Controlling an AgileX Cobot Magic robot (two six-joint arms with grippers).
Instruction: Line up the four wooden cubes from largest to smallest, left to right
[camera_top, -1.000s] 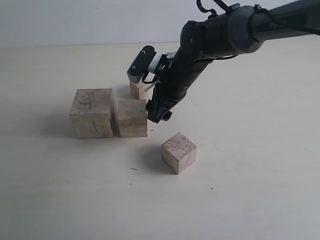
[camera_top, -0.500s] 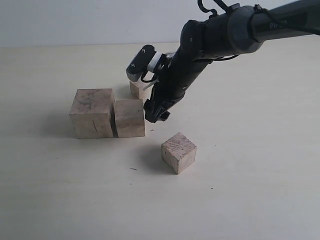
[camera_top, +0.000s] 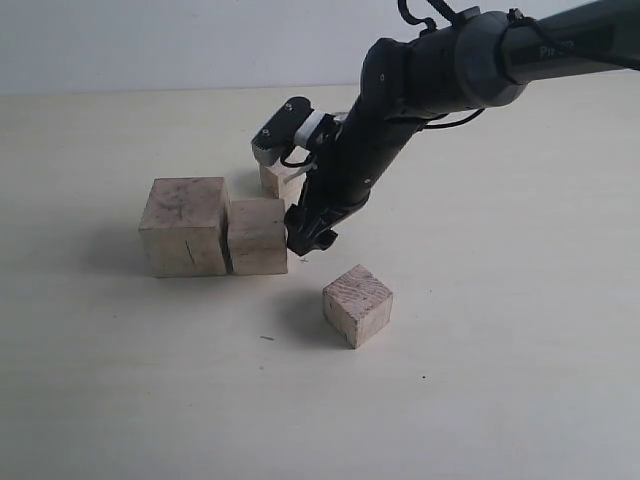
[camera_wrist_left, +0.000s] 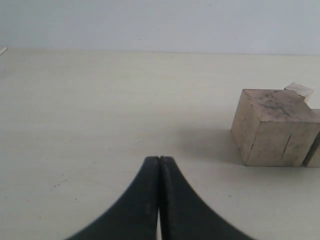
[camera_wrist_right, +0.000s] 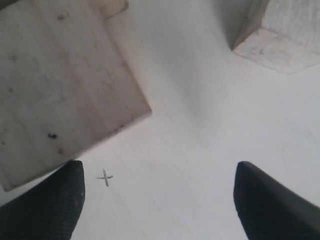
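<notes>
Four pale wooden cubes sit on the table. The largest cube (camera_top: 185, 225) (camera_wrist_left: 272, 127) stands at the left, and the second-largest cube (camera_top: 257, 237) (camera_wrist_right: 55, 85) stands just off its right side. Behind them is the smallest cube (camera_top: 275, 178) (camera_wrist_left: 299, 90), partly hidden by the arm. The third cube (camera_top: 357, 305) (camera_wrist_right: 282, 32) lies apart at the front right, turned at an angle. My right gripper (camera_top: 308, 238) (camera_wrist_right: 160, 200) is open and empty, low against the second cube's right face. My left gripper (camera_wrist_left: 159, 159) is shut and empty, well away from the largest cube.
A small pencil cross (camera_wrist_right: 105, 177) marks the table just right of the second cube. The right arm (camera_top: 440, 80) reaches in from the upper right above the smallest cube. Bare table (camera_top: 480, 380) stretches around the cubes.
My right gripper has moved left, pushing the second cube closer to the largest cube. The other cubes have not moved.
</notes>
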